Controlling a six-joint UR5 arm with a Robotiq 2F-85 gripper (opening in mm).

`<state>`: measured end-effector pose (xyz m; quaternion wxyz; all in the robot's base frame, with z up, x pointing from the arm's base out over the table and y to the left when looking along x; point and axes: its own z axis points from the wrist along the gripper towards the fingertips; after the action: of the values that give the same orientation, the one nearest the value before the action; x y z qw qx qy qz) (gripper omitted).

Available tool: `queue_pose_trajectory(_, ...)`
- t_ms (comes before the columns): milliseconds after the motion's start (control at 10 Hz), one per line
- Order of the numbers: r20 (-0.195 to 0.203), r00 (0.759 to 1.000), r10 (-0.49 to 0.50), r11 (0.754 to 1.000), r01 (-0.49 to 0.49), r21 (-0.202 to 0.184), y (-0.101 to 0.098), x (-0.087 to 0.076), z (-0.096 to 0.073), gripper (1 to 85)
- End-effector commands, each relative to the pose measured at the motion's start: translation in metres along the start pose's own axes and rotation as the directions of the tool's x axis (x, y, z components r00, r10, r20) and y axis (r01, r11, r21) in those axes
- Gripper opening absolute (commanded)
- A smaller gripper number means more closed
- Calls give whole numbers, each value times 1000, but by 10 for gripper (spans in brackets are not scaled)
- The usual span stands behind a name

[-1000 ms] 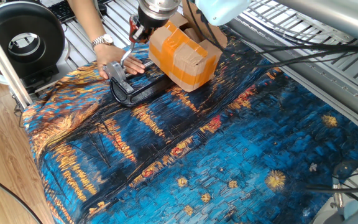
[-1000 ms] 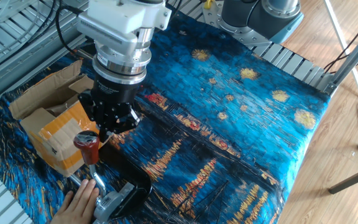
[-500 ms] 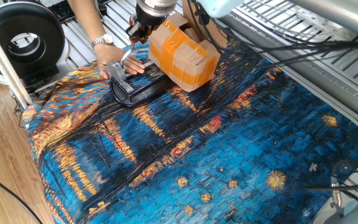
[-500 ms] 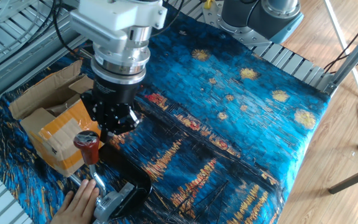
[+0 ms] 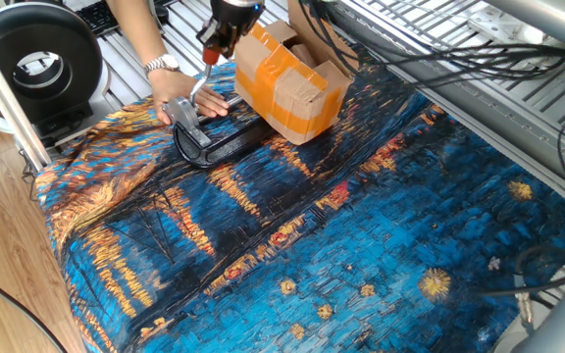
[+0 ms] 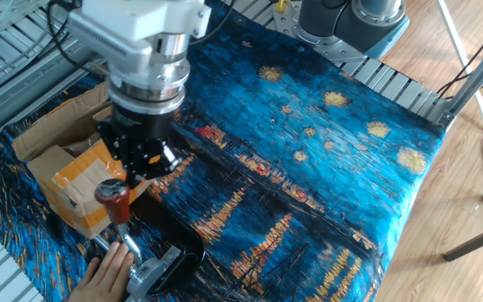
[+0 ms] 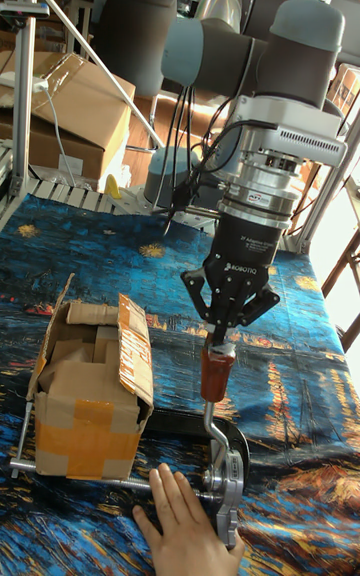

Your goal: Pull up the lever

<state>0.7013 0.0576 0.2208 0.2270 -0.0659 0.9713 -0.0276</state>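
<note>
The lever is a thin silver rod (image 7: 210, 426) topped by a red-brown knob (image 7: 215, 373) (image 6: 111, 200). It stands nearly upright from a silver bracket (image 7: 228, 476) (image 5: 185, 122) on a black curved base (image 5: 216, 147) (image 6: 188, 245). My gripper (image 7: 224, 336) (image 6: 137, 172) (image 5: 214, 44) hangs at a tilt over the knob. Its fingers are closed on the knob's top. A person's hand (image 7: 185, 526) (image 5: 186, 98) presses the bracket down.
A cardboard box (image 5: 288, 83) (image 6: 64, 178) (image 7: 85, 391) with orange tape stands right beside the lever. The blue painted cloth (image 5: 381, 235) covers the table. Cables (image 5: 479, 69) hang at the back, and a black reel (image 5: 32, 59) sits off the table's corner.
My gripper has shifted toward the box side and a little higher. The knob has moved along with it. The hand and the box have stayed put.
</note>
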Motion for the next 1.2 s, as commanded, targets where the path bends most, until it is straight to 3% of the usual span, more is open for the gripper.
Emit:
queue_pose_trajectory(0,32,999,-10,1000,10,0,2,-20,1,13)
queue_pose_trajectory(200,38,999,-4,1000,5,-13,5,-22,2,13)
queue_pose_trajectory(500,80,997,-19,999,23,-46,-2,-34,16,13)
queue_pose_trajectory(800,84,996,-22,1000,23,-17,-7,-39,30,13)
queue_pose_trajectory(1100,95,995,-9,999,12,-30,-4,-45,39,13)
